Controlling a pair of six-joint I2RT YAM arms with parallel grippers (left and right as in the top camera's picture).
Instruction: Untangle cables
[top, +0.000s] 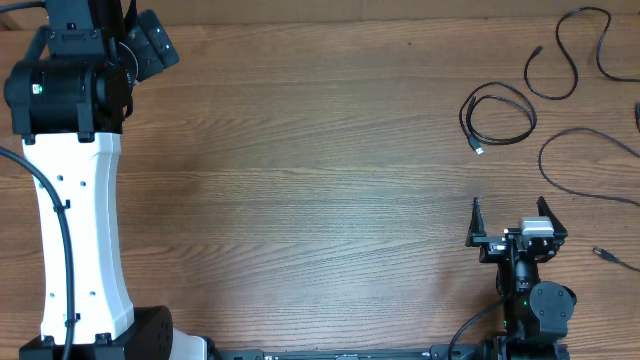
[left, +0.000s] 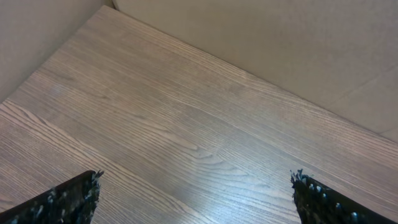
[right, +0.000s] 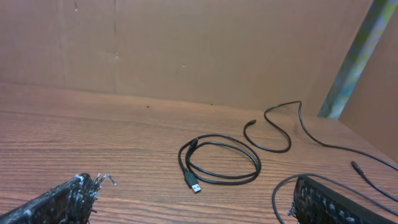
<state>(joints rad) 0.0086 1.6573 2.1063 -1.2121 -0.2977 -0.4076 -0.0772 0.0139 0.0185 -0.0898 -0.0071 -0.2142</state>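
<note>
The wood-grain tabletop (top: 300, 200) is sitting inside plain brown cardboard walls (right: 186, 43), with a greenish metal post (right: 357, 56) leaning up at the far right.

All the cords are hanging out on the right side, lying apart from one another. The thin black cable coiled into a small double loop (top: 498, 115) is lying flat, and its USB plug (top: 478, 150) is poking out toward the near side. Farther away and to the right, the wavy black cord (top: 565, 55) is snaking along in an S shape, not touching the coil. On the near right of the coil, the long black cord in a wide open curve (top: 580, 165) is running off the right edge. One more small black plug end (top: 603, 254) is peeking in at the right edge.

The right gripper (top: 512, 215) is sitting on the near side of the coil with its fingers spread wide, nothing between them and not touching any cable. In its wrist view the wide curve is passing just beside the right finger (right: 329, 205).

The left gripper (left: 194, 180) is hanging over the far left corner, well apart from every cord. It's also spread wide, with only bare wood showing under it. The white left arm (top: 80, 230) is stretching along the left edge.
</note>
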